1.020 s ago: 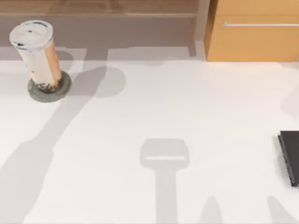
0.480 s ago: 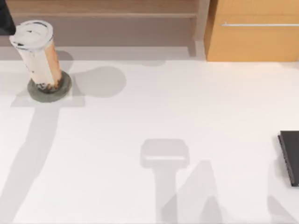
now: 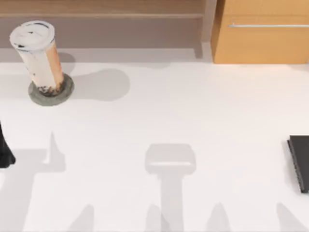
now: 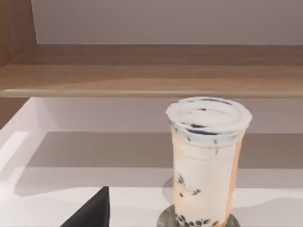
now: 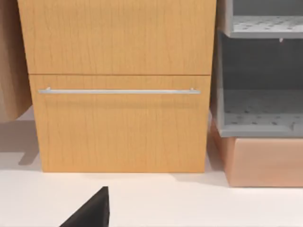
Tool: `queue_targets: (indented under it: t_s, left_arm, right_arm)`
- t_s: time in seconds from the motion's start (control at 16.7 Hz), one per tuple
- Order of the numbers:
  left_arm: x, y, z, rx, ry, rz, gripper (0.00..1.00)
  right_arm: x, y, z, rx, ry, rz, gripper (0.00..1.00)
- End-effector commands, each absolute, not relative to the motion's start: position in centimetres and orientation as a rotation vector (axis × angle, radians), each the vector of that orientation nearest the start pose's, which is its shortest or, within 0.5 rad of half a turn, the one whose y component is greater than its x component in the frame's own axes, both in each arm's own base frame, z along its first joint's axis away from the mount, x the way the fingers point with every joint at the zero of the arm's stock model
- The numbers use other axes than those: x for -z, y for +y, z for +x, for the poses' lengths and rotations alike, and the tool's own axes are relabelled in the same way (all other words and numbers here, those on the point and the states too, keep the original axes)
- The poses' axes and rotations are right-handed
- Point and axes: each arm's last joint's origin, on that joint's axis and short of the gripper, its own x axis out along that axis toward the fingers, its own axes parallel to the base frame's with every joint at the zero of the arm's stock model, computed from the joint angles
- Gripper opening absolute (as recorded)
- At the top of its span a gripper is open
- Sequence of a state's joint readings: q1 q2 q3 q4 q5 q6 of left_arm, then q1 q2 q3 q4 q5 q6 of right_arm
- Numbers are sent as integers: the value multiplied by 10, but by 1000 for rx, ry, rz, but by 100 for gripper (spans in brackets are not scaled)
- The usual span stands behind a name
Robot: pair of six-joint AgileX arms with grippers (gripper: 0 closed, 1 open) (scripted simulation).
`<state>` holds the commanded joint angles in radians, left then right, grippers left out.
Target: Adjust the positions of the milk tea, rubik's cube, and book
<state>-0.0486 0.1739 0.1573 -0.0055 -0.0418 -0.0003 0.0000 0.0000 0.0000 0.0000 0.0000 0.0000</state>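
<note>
Milk tea [image 3: 37,57] stands upright on a flat grey disc [image 3: 51,93] at the table's [image 3: 193,111] far left corner (its dark pearls sit at the base, seen from the left wrist [image 4: 207,161]). Left arm [image 3: 5,150] shows as a dark shape at the left edge, well apart from the cup; whether its fingers are open I cannot tell. A black slab [image 3: 300,162] lies at the right edge, below a wooden cabinet [image 3: 263,31].

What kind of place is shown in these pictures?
Probably a rendered indoor room, like a home or office corner: a white table holds a milk tea on a grey round coaster, with a wooden drawer cabinet and grey perforated shelves behind it.
</note>
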Motion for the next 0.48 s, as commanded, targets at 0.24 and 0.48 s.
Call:
queue_targets:
  t_s: [0.24,0.48]
  left_arm:
    - [-163,-2,106,1,5,-1,100]
    - [-160,-1,106,0,0,0,100]
  right_arm:
    - [-160,-1,106,0,0,0,100]
    - [-160,-1,106,0,0,0,100]
